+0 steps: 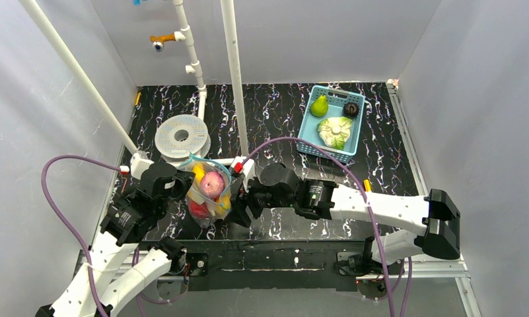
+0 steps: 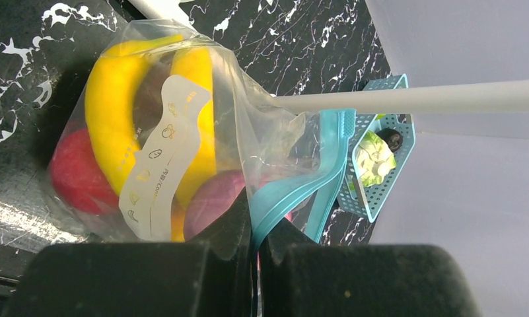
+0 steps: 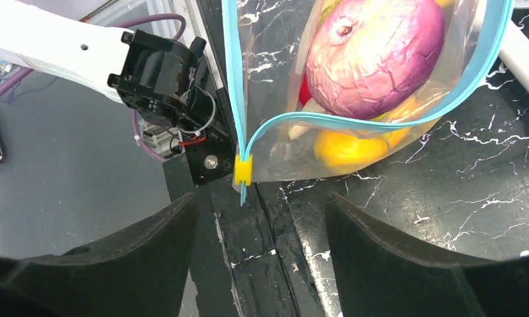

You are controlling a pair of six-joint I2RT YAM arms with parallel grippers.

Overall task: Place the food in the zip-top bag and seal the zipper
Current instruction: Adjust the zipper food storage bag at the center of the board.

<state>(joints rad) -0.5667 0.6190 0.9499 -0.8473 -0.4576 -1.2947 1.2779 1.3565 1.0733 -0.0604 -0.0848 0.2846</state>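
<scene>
The left arm (image 1: 90, 290) and right arm (image 1: 387, 206) share white links and black joint housings; a purple cable (image 1: 76, 157) loops along each; the right end effector (image 3: 261, 221) has broad matte-black fingers (image 3: 380, 264); red wires (image 3: 185, 140) show beside one housing.

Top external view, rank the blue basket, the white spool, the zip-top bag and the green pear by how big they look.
1. blue basket, largest.
2. zip-top bag and white spool: close in size, and the bag is partly covered, so I won't rank these two.
3. green pear, clearly smallest.
</scene>
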